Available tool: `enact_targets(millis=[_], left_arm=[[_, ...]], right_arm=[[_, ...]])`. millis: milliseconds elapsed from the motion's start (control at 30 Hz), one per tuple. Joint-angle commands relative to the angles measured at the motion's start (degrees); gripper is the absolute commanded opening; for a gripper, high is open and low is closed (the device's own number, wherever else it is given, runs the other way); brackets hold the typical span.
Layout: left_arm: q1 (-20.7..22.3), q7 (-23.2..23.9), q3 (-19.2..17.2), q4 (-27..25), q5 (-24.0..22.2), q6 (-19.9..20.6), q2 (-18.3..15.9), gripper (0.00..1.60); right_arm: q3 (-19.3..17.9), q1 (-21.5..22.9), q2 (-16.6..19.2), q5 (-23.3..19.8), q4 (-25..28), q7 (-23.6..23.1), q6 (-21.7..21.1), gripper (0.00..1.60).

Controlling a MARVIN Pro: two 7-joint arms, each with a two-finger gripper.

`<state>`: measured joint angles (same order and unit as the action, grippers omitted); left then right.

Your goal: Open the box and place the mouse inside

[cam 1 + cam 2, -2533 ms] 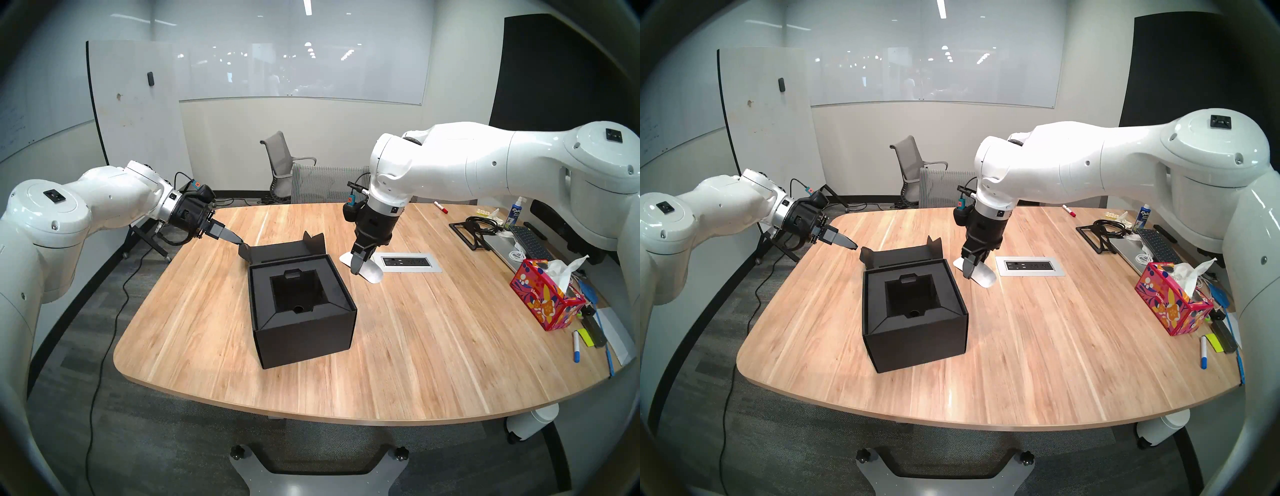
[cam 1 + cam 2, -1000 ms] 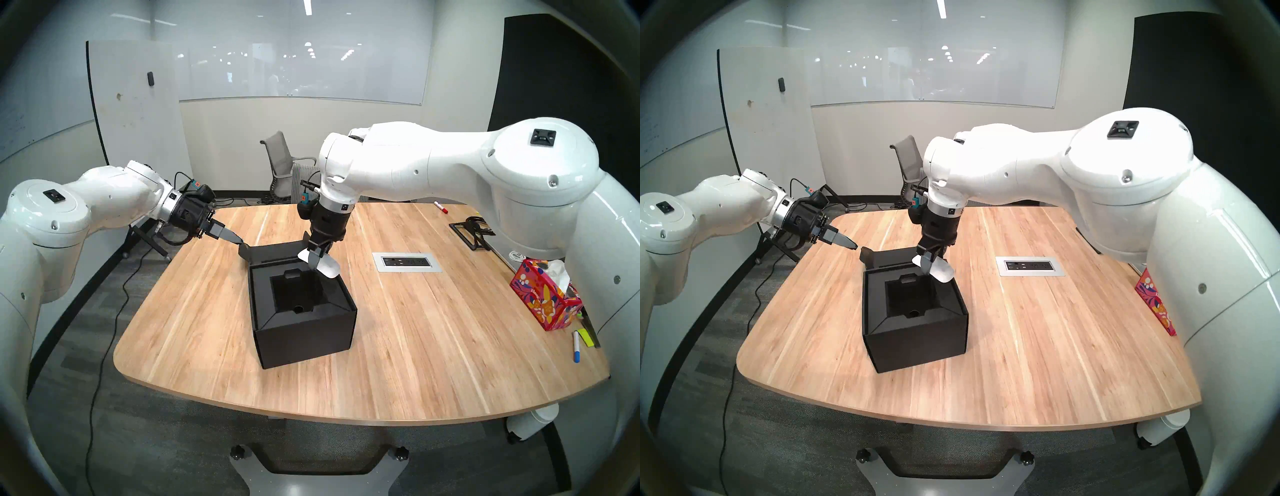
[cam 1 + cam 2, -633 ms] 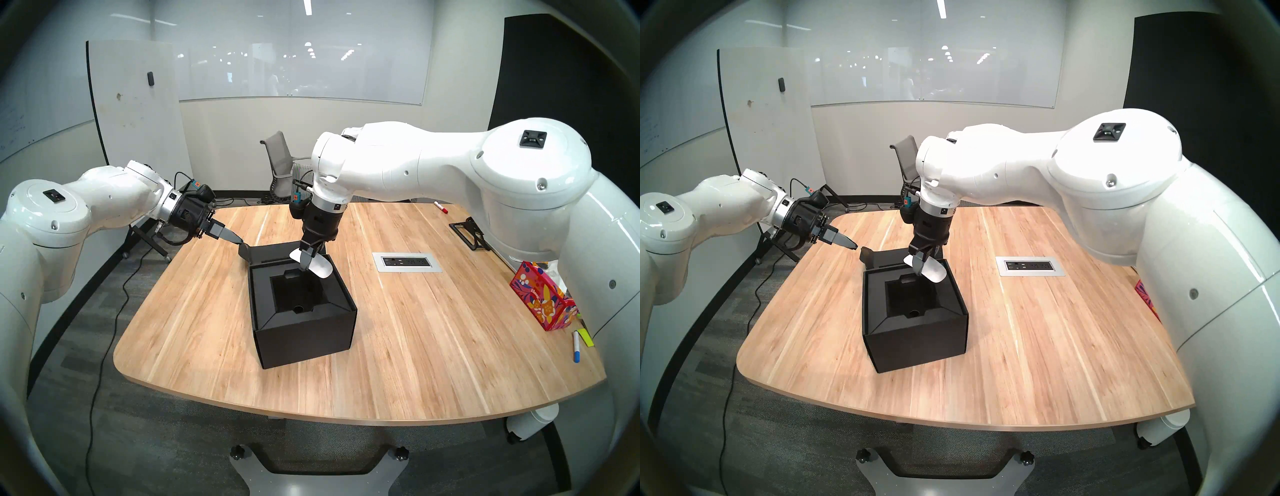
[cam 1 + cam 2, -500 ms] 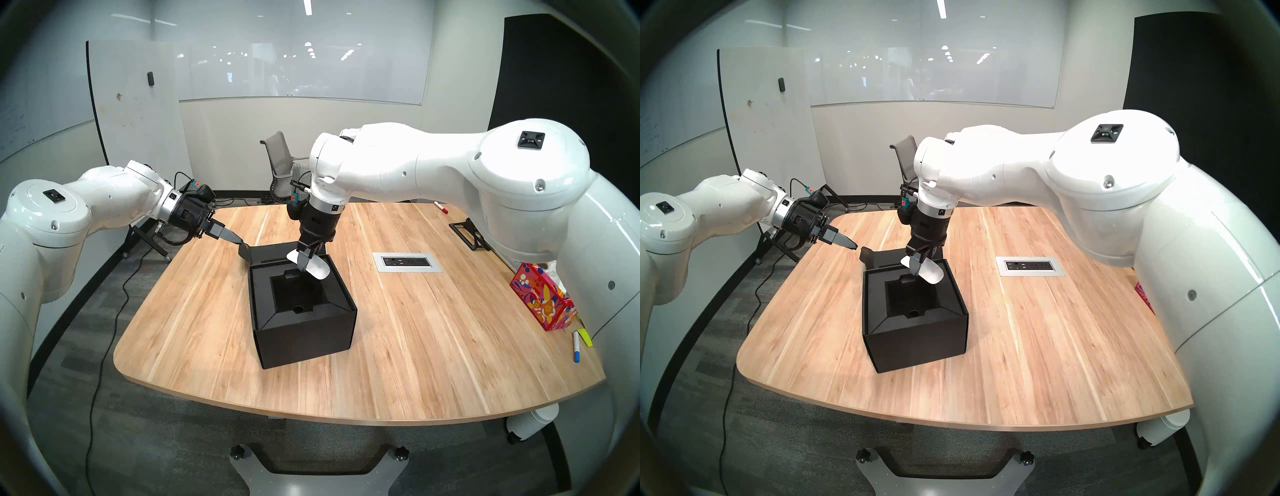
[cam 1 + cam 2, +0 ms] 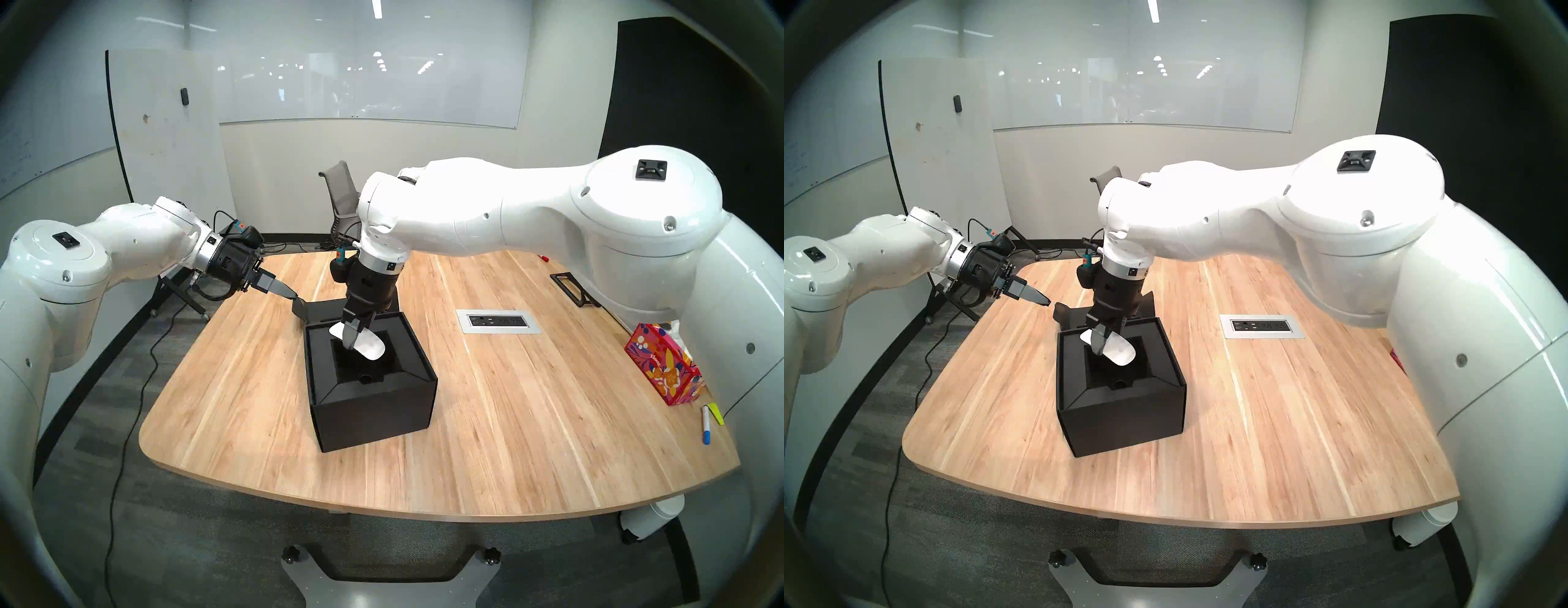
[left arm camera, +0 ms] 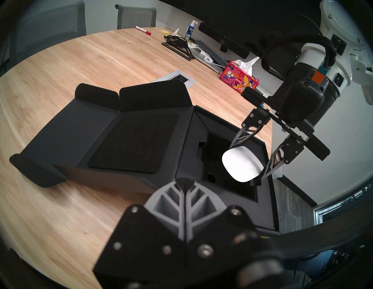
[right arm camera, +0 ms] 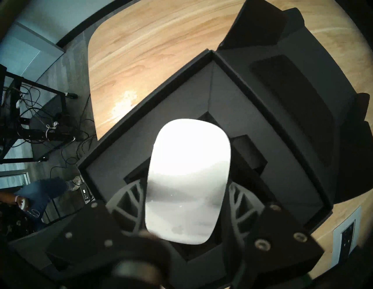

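The black box (image 5: pixel 373 407) stands open in the middle of the table, its lid (image 5: pixel 322 312) folded back flat on the far side. My right gripper (image 5: pixel 356 337) is shut on the white mouse (image 5: pixel 365 346) and holds it tilted just above the box's square recess. In the right wrist view the mouse (image 7: pixel 187 177) sits between both fingers, over the dark insert (image 7: pixel 232 90). My left gripper (image 5: pixel 293 296) is shut with nothing in it, its tip in the air above the lid's left flap. The left wrist view shows the mouse (image 6: pixel 240 164) hanging over the recess.
A grey power outlet panel (image 5: pixel 498 321) is set into the table right of the box. A red floral tissue box (image 5: pixel 662 369), a blue marker (image 5: pixel 706 429) and a black stand (image 5: pixel 572 284) lie along the right edge. A person's legs (image 7: pixel 40 193) show beside the table.
My right gripper has carried the mouse left and down, from the right of the box to over the recess. The left arm has not moved.
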<state>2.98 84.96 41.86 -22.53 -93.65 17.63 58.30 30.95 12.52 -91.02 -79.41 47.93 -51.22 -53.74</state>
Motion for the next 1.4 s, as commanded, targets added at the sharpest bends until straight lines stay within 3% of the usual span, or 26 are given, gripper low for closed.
enact_targets(millis=[0,467,767,1367], left_arm=[[1.15,0.04,-0.44,0.05,-0.14,0.11,0.04,0.00],[1.13,0.04,-0.47,0.06,-0.12,0.12,0.04,0.00],[1.14,0.04,-0.51,0.03,-0.08,0.13,0.02,0.00],[1.14,0.04,-0.66,0.00,0.07,0.17,-0.02,0.00]], right_arm=[[-1.35,1.35,4.75,-2.80,4.28,1.54,-1.26,0.00],[-1.58,1.94,10.36,-5.60,10.96,7.33,-1.26,0.00],[-2.04,1.69,12.14,-6.49,12.51,9.86,-1.26,0.00],[-2.31,-1.60,11.19,-5.92,9.19,8.10,3.88,0.00]])
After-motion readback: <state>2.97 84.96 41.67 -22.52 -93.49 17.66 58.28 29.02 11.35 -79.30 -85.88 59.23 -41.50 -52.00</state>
